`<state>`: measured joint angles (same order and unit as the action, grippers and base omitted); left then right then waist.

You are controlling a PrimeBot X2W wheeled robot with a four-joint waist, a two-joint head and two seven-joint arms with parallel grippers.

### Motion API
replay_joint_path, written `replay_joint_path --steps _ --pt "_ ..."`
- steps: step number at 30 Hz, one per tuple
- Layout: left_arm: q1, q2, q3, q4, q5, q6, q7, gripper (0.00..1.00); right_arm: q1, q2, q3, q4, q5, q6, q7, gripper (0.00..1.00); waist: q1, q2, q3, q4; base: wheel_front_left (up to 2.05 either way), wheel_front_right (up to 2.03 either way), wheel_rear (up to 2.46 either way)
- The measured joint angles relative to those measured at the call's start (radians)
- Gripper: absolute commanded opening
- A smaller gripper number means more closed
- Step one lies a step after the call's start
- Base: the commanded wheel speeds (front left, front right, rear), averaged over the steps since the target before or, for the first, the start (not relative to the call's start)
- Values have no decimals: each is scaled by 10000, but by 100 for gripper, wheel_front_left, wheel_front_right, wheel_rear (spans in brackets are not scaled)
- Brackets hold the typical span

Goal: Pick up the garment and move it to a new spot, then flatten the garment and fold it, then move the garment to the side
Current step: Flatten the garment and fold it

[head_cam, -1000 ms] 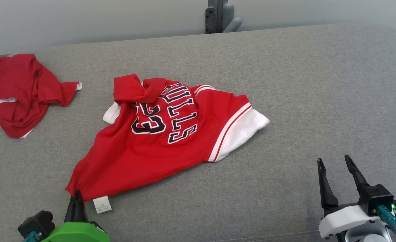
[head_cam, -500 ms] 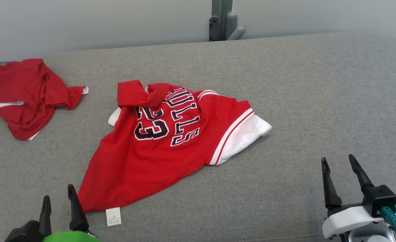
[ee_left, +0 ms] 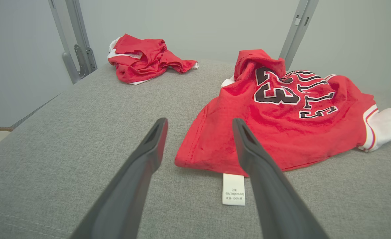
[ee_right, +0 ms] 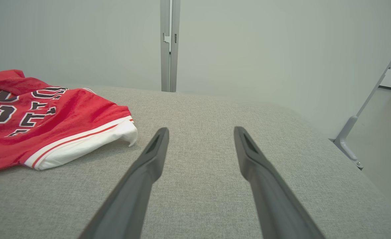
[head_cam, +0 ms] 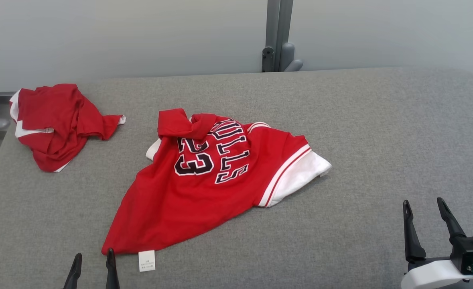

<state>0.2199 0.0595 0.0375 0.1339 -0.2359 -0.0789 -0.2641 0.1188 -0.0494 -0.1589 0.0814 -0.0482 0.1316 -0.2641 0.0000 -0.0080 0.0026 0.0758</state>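
A grey fabric-covered surface with a rounded far right corner stands against a plain pale wall. A grey metal post rises at its far edge. The red shirt lies rumpled at the centre, number and lettering upward, with its white label on the near side. A second red shirt lies crumpled at the far left. The left gripper, open and empty, sits just beside the shirt's near corner. The right gripper, open and empty, is at the near right, well apart.
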Motion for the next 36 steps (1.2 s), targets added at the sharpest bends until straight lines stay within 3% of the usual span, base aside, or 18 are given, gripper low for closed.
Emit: replay_joint_path --steps 12,36 --pt "215 -59 44 217 412 -487 0 100 52 0 77 441 184 0 0 100 0 0 -260 -220 0 0 0" --pt "-266 52 -362 397 196 -502 0 100 -73 0 439 696 138 0 0 100 0 0 -186 -431 0 0 0"
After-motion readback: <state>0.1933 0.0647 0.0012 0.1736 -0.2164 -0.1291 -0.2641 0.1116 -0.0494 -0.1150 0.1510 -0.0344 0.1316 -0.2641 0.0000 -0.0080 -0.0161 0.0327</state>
